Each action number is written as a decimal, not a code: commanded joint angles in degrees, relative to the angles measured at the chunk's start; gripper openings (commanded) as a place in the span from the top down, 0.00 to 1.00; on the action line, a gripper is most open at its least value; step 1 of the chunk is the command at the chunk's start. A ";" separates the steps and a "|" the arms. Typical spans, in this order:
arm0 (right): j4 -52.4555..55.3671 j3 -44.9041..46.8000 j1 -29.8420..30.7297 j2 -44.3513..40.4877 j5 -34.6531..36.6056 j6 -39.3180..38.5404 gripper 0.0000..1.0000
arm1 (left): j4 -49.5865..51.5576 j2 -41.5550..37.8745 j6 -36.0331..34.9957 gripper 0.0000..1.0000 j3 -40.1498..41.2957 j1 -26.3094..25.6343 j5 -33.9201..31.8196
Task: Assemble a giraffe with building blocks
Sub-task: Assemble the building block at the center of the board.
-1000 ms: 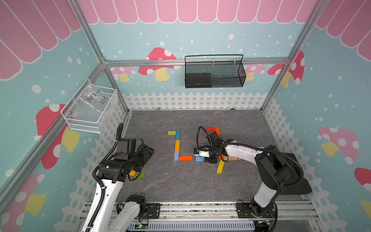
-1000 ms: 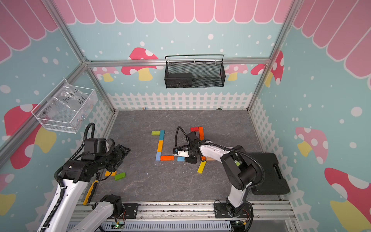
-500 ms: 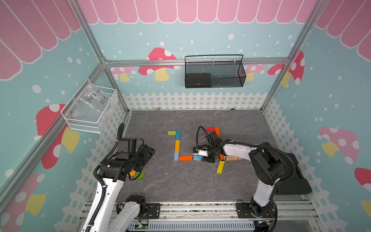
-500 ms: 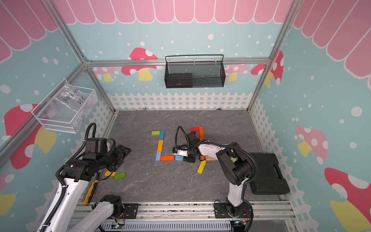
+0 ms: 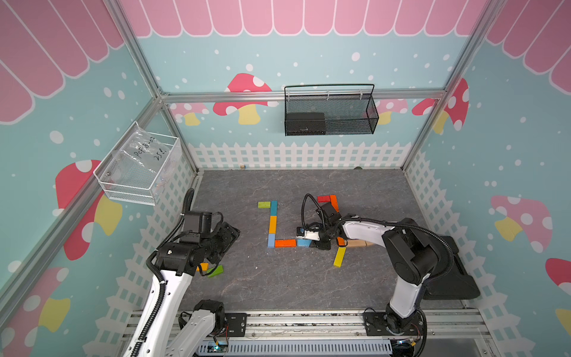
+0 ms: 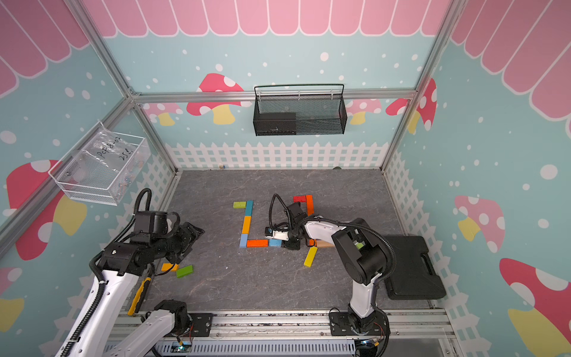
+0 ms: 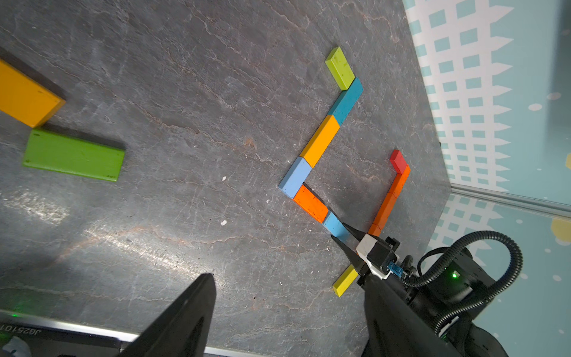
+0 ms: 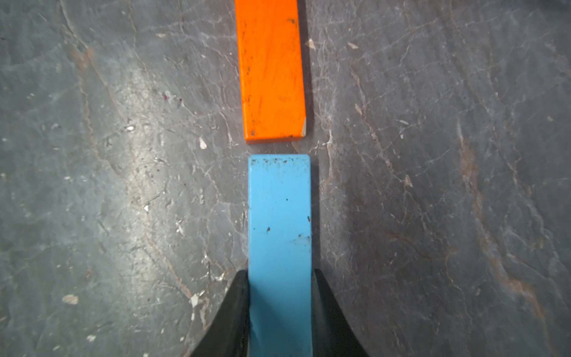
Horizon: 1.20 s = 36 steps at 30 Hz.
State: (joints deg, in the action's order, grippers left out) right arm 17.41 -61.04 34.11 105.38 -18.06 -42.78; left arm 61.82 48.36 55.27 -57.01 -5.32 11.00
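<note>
Barely anything has moved at the tips over the last second. The right pincer (image 8: 279, 275) stays nearly shut, clamping the blue bar (image 8: 279, 210) by its long edges at the near end. The rest of the bar sticks out ahead of the tips.

What did change is the arm behind it, whose elbow has swung inward in both top views. The blue bar has also crept a touch closer to the orange bar (image 8: 272, 71), which lies straight ahead of the pincer. Their ends now face each other across a thin gap, not yet touching, and the blue bar sits slightly to one side of the orange one's line. Whether it rests fully on the mat (image 8: 123, 185) I cannot tell.

For the task this reads as the last nudge of a placement. The blue bar lengthens the giraffe's back, which runs from the neck (image 5: 272, 224) beyond the orange bar. I judge that a small push forward and then a release would finish this step, with much of the figure still to build.

A yellow bar (image 5: 339, 257) lies loose behind the right pincer, beside its wrist. The left pincer (image 5: 229, 237) hangs wide open and empty, well apart from the build, with a green bar (image 5: 214, 271) behind it.
</note>
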 commanded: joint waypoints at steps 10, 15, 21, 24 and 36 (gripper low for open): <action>3.61 -0.58 0.29 5.08 1.28 -1.87 0.71 | -0.65 -0.19 -0.38 0.21 -0.29 0.18 0.16; 3.53 -0.93 0.61 5.36 1.37 -1.43 0.70 | -0.62 -0.11 -0.48 0.21 -0.38 0.20 0.20; 3.85 -0.93 0.61 4.77 1.56 -1.85 0.69 | -0.53 -0.28 -0.51 0.21 -0.38 0.22 0.16; 4.15 -0.84 0.74 4.48 1.45 -2.28 0.68 | -0.46 -0.41 -0.53 0.21 -0.38 0.16 0.05; 4.72 -1.36 1.22 4.44 1.43 -2.92 0.67 | -0.29 -0.57 -0.51 0.21 -0.38 0.18 -0.02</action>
State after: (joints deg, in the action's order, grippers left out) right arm 18.17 -63.11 34.61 107.00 -17.93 -44.03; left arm 61.82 48.42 55.27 -57.01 -5.32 11.18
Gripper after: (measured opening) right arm 0.332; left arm 0.787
